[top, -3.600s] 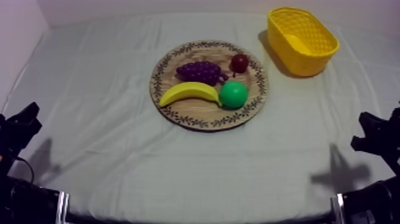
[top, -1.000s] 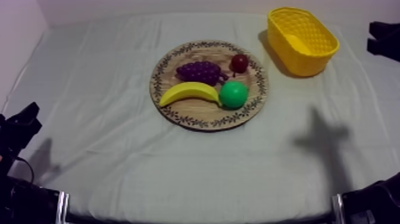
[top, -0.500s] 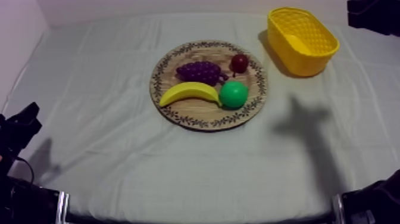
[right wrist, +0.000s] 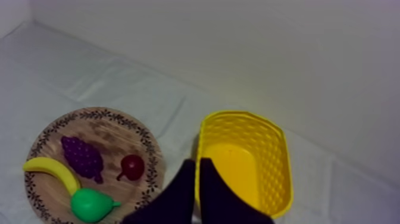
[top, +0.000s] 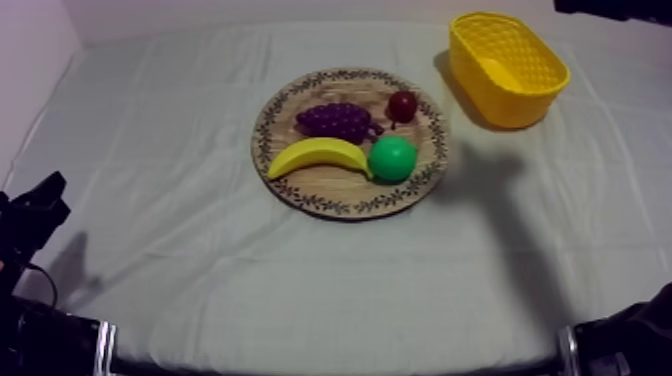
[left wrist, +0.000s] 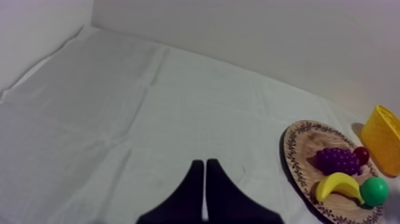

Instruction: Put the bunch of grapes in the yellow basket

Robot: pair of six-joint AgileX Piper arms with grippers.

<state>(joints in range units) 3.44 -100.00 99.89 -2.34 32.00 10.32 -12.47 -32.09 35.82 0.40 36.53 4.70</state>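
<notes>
From above, the bench (top: 170, 250) under its grey-white cloth carries the round wooden board (top: 300, 190) near the middle. The bunch of grapes (top: 337, 120) lies on the far half of the board, with the small red fruit (top: 402, 105) just beside it toward the yellow basket (top: 507, 68). The banana (top: 318, 155) and the green pear (top: 392, 158) lie touching on the near half. The basket stands well apart from the board, at the far right of the bench. The left arm (top: 30, 225) sits low at its own side, and part of the right arm (top: 610, 7) shows high beyond the basket. In the left wrist view the left jaws are closed on nothing, the two black fingers (left wrist: 191, 193) lying together as a narrow wedge over bare cloth, well apart from the board and its fruit. In the right wrist view the right jaws are likewise pressed together and hold nothing, their fingers (right wrist: 183, 193) a narrow wedge above the basket's rim on the board's side, with the grapes on the board off to one side.
</notes>
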